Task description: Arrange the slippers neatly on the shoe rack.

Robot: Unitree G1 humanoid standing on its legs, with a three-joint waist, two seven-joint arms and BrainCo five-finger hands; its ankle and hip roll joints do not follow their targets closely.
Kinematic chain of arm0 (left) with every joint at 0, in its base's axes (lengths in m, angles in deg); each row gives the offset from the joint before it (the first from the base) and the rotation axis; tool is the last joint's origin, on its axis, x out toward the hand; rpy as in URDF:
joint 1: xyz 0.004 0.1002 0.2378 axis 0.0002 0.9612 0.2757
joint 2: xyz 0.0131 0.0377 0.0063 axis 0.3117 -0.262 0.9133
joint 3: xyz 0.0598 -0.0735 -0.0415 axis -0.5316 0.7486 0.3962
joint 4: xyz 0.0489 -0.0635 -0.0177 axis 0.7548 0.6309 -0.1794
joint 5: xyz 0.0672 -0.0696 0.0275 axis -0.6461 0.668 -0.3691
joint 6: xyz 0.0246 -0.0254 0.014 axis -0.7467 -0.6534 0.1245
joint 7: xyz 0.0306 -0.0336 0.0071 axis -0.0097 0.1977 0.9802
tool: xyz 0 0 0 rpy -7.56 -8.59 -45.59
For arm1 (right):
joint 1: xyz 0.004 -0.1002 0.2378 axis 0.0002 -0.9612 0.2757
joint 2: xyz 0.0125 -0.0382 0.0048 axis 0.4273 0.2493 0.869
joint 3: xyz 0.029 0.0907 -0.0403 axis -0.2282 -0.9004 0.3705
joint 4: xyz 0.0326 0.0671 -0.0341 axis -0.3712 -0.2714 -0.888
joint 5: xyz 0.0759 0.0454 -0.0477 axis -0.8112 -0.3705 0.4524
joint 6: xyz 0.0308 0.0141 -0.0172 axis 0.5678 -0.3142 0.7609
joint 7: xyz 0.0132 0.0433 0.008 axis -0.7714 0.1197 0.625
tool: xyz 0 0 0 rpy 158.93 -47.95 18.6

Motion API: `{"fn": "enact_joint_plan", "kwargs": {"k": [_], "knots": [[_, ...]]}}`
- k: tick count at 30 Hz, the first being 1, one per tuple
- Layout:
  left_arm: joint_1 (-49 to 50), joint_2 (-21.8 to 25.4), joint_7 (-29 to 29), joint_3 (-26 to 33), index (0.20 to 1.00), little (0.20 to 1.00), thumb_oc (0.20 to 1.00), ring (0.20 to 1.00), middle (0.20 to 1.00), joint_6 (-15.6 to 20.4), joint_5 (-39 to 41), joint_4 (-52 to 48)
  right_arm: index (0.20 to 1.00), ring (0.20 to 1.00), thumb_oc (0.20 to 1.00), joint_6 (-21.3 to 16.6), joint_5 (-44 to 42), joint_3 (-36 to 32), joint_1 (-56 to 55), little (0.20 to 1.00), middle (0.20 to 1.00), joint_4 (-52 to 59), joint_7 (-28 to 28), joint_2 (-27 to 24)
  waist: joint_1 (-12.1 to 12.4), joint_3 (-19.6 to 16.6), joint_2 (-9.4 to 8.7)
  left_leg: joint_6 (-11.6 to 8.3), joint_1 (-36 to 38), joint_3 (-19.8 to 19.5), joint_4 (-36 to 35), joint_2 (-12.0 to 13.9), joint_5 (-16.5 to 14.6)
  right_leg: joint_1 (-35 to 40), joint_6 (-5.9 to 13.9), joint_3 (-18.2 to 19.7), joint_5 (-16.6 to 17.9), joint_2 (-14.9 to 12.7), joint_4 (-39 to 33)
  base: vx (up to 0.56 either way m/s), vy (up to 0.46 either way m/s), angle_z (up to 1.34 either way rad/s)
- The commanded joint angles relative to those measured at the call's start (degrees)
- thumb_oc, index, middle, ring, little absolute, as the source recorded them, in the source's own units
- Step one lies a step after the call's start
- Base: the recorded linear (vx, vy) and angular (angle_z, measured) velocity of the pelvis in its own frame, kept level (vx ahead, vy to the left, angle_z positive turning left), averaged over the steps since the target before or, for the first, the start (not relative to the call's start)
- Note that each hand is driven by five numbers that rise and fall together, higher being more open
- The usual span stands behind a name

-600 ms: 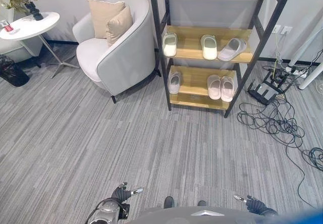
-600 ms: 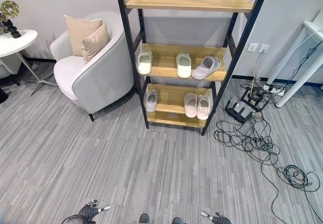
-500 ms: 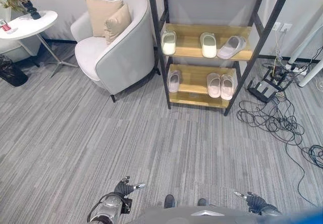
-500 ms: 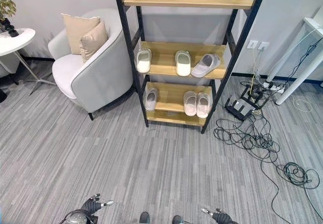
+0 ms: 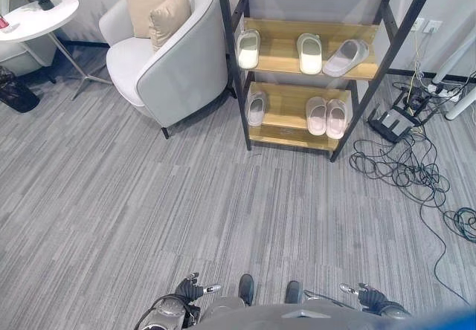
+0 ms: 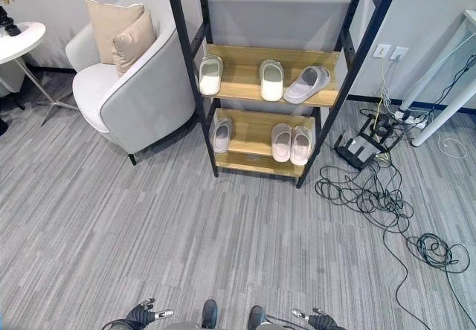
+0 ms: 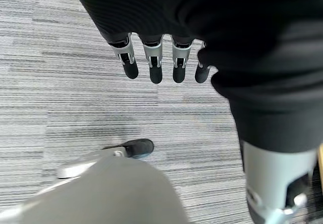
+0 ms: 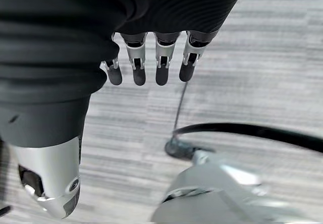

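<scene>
The 2 eye views look down from high up on the robot's head, facing forward over the grey floor (image 5: 149,196). Both share the shoe rack (image 5: 245,85) far ahead, the armchair (image 6: 126,92) beside it, and the wires (image 5: 409,174) on the floor. The right eye sits a little to the side, so everything lands a bit further left. Each wrist view looks along its own hand from very close, the left hand (image 7: 156,62) and the right hand (image 8: 146,62), down at the floor.
</scene>
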Motion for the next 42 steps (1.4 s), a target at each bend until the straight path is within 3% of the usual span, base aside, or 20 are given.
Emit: {"fn": "enact_joint_plan", "kwargs": {"k": [1, 3, 6, 12, 14, 16, 17, 19, 21, 23, 25, 27, 28, 31, 32, 33, 34, 36, 38, 42], "knots": [[-4.6, 0.3, 0.7, -0.9, 1.000, 1.000, 1.000, 1.000, 1.000, 1.8, -1.1, 1.3, 1.000, 1.000, 1.000, -1.0, 1.2, -0.4, 2.8, 1.000, 1.000, 1.6, 0.3, -1.4, 0.5, 2.5, -2.70, -3.67, -3.4, 3.6, 10.9, 1.9, -5.8, 2.4, 4.40, 0.3, -3.8, -4.9, 1.1, -0.03, -0.116, 0.21], [-5.2, 0.5, 1.3, -1.5, 1.000, 1.000, 1.000, 1.000, 1.000, 2.0, -1.9, 0.9, 1.000, 1.000, 1.000, -1.0, 2.2, 0.3, 3.9, 1.000, 1.000, 2.2, 1.1, -2.4, 1.8, 4.0, -3.10, -3.86, -8.6, 4.2, 16.1, 2.3, -4.0, 3.4, 4.04, -0.6, -4.6, -5.0, 0.9, 0.11, -0.018, 0.19], [-4.7, 1.5, 1.9, -1.1, 1.000, 1.000, 1.000, 1.000, 1.000, 1.9, -2.0, 2.4, 1.000, 1.000, 1.000, -1.3, 4.5, 2.2, 4.0, 1.000, 1.000, 3.2, 1.5, -1.8, 5.2, 2.9, -4.08, -3.10, -11.9, -0.4, 4.7, 1.6, 0.6, 5.8, 5.47, 0.3, -6.0, -4.2, 0.6, 0.38, 0.137, 0.05], [-3.2, 3.3, 2.3, 0.3, 1.000, 1.000, 1.000, 1.000, 1.000, 0.9, -3.5, 4.7, 1.000, 1.000, 1.000, -0.5, 3.8, 1.6, 3.5, 1.000, 1.000, 3.7, 1.3, 2.0, 4.5, 0.8, -6.70, 0.63, -9.1, 1.1, 9.2, -0.7, -4.4, 2.9, 8.65, 4.9, -5.5, -7.6, 11.4, 0.31, 0.305, -0.65], [-3.9, 4.5, 2.5, 1.2, 1.000, 1.000, 1.000, 1.000, 1.000, 0.7, -2.9, 4.5, 1.000, 1.000, 1.000, -0.1, 2.9, 0.8, 3.9, 1.000, 1.000, 4.3, 0.9, 2.5, 3.7, 0.9, -6.35, 2.72, -7.7, 2.6, 9.7, -1.5, -6.5, -2.6, 11.53, 4.5, 0.7, -10.4, 22.4, 0.17, 0.272, -0.41], [-4.4, 6.0, 2.8, 1.9, 1.000, 1.000, 1.000, 1.000, 1.000, 1.0, -1.8, 3.0, 1.000, 1.000, 1.000, -0.1, 0.7, -0.6, 3.7, 1.000, 1.000, 5.0, 0.6, 2.8, 2.3, 2.0, -4.35, 4.02, -4.0, 3.3, 8.7, -1.0, -7.6, -7.8, 11.76, 1.7, 4.9, -12.7, 32.7, 0.23, 0.281, -0.18], [-4.5, 6.6, 3.2, 2.4, 1.000, 1.000, 1.000, 1.000, 1.000, 1.2, -1.3, 2.2, 1.000, 1.000, 1.000, -0.1, -1.4, -1.7, 3.4, 1.000, 1.000, 5.1, 0.4, 3.1, 1.7, 2.3, -3.67, 4.08, -2.4, 3.4, 8.1, -0.8, -8.0, -9.3, 11.28, 0.6, 4.5, -13.0, 33.4, 0.27, 0.217, -0.15], [-4.3, 6.8, 3.4, 2.0, 1.000, 1.000, 1.000, 1.000, 1.000, 1.6, -2.3, 1.7, 1.000, 1.000, 1.000, -0.9, -2.3, -2.8, 2.9, 1.000, 1.000, 6.3, 1.5, 2.7, 0.9, 3.4, -3.28, 3.66, 0.4, 4.2, 6.7, -0.6, -9.1, -9.5, 10.32, -3.2, 2.1, -14.8, 25.5, 0.23, -0.005, -0.09], [-3.2, 6.4, 3.5, 1.6, 1.000, 1.000, 1.000, 1.000, 1.000, 1.8, -3.7, 2.4, 1.000, 1.000, 1.000, -1.1, -1.3, -4.2, 3.2, 1.000, 1.000, 6.9, 3.1, 0.6, 0.6, 3.7, -3.20, 3.13, 1.4, 4.4, 6.1, -0.2, -9.8, -9.6, 10.31, -3.4, 2.2, -15.3, 19.3, 0.18, -0.113, -0.22], [-2.4, 5.8, 3.5, 1.9, 1.000, 1.000, 1.000, 1.000, 1.000, 1.6, -4.0, 3.4, 1.000, 1.000, 1.000, -1.2, -0.9, -5.3, 3.2, 1.000, 1.000, 7.5, 3.9, -0.7, 0.0, 3.7, -3.12, 2.63, 3.0, 4.0, 5.2, -0.1, -10.4, -10.6, 10.72, -1.1, 3.6, -14.6, 14.0, 0.24, -0.154, -0.13], [-2.2, 5.0, 2.9, 1.8, 1.000, 1.000, 1.000, 1.000, 1.000, 1.7, -4.4, 4.6, 1.000, 1.000, 1.000, -1.2, 1.4, -4.1, 4.1, 1.000, 1.000, 8.5, 4.3, -2.0, -1.1, 3.1, -2.96, 1.90, 4.8, 2.7, 4.4, 0.1, -11.1, -11.4, 11.01, 4.9, 4.4, -12.1, 10.9, 0.35, -0.234, 0.14], [-1.6, 4.1, 2.9, 1.1, 1.000, 1.000, 1.000, 1.000, 1.000, 1.9, -5.2, 4.9, 1.000, 1.000, 1.000, -1.4, 2.2, -3.0, 4.1, 1.000, 1.000, 8.2, 4.6, -2.1, -1.1, 1.7, -2.83, 0.97, 5.9, 1.6, 3.9, 1.3, -11.3, -9.9, 9.59, 5.8, 2.6, -10.0, 10.4, 0.33, -0.345, 0.57], [-2.0, 4.5, 3.0, 1.9, 1.000, 1.000, 1.000, 1.000, 1.000, 1.6, -3.9, 5.0, 1.000, 1.000, 1.000, -1.9, 2.2, -2.5, 4.7, 1.000, 1.000, 9.6, 4.5, -3.3, -1.1, 0.8, -2.53, -0.78, 6.1, 0.3, 4.7, 3.9, -11.2, -9.2, 7.66, 4.2, -0.2, -8.1, 11.4, 0.26, -0.414, 0.57], [-3.2, 4.5, 3.3, 1.4, 1.000, 1.000, 1.000, 1.000, 1.000, 1.9, -3.0, 4.1, 1.000, 1.000, 1.000, -2.9, 0.8, -1.0, 6.3, 1.000, 1.000, 12.5, 4.3, -3.5, -0.6, 0.9, -3.03, -3.05, 3.1, 0.3, 11.4, 6.1, -8.5, -7.3, 5.50, 2.1, -2.4, -6.4, 11.3, 0.13, -0.280, 0.32], [-3.2, 4.5, 3.3, 1.4, 1.000, 1.000, 1.000, 1.000, 1.000, 1.9, -3.0, 4.1, 1.000, 1.000, 1.000, -2.9, 0.8, -1.0, 6.3, 1.000, 1.000, 12.5, 4.3, -3.5, -0.6, 0.9, -3.01, -3.08, 3.0, 0.2, 11.5, 6.1, -8.5, -7.2, 5.48, 2.0, -2.4, -6.4, 11.3, 0.05, -0.223, 0.19], [-4.6, 4.1, 3.4, 1.1, 1.000, 1.000, 1.000, 1.000, 1.000, 2.1, -0.7, 1.5, 1.000, 1.000, 1.000, -3.6, 0.3, 0.9, 6.9, 1.000, 1.000, 14.7, 4.5, -2.9, 0.8, 2.3, -3.88, -3.59, -2.0, 0.7, 19.8, 7.5, -4.6, -5.2, 4.00, 0.1, -3.4, -6.2, 11.1, 0.04, -0.275, 0.15], [-5.2, 3.5, 3.5, 1.0, 1.000, 1.000, 1.000, 1.000, 1.000, 2.4, 0.7, 0.1, 1.000, 1.000, 1.000, -3.6, 1.6, 2.0, 7.3, 1.000, 1.000, 15.2, 4.7, -3.3, 2.3, 3.5, -4.64, -2.67, -5.6, 0.8, 23.0, 6.6, -5.3, -3.6, 3.57, -0.5, -4.3, -6.1, 10.6, 0.06, -0.284, 0.34], [-4.7, 3.6, 3.2, 1.1, 1.000, 1.000, 1.000, 1.000, 1.000, 2.9, 0.7, -1.0, 1.000, 1.000, 1.000, -3.8, 3.5, 2.5, 7.0, 1.000, 1.000, 18.1, 3.3, -6.7, 4.0, 3.6, -5.10, -2.43, -7.7, -1.7, 17.3, 3.6, -6.3, -1.8, 3.96, -0.1, -5.1, -5.4, 9.6, 0.17, -0.062, 0.47], [-4.2, 4.5, 3.1, 1.4, 1.000, 1.000, 1.000, 1.000, 1.000, 2.7, -0.9, -0.1, 1.000, 1.000, 1.000, -4.2, 6.2, 2.3, 5.2, 1.000, 1.000, 20.1, 3.0, -9.1, 4.9, 3.7, -4.94, -3.24, -9.4, -3.9, 7.8, 3.5, -1.2, -0.6, 4.27, 0.8, -6.2, -3.9, 9.4, 0.21, 0.050, 0.05], [-2.2, 4.6, 3.7, 2.1, 1.000, 1.000, 1.000, 1.000, 1.000, 1.3, -4.4, 4.6, 1.000, 1.000, 1.000, -4.6, 12.6, 4.8, 3.5, 1.000, 1.000, 20.2, 4.1, -7.0, 3.9, 2.0, -4.44, -2.06, -5.4, -5.2, 3.9, 2.4, -1.4, 0.3, 4.87, 3.3, -6.4, -4.3, 10.4, 0.21, 0.172, -0.92]]}}
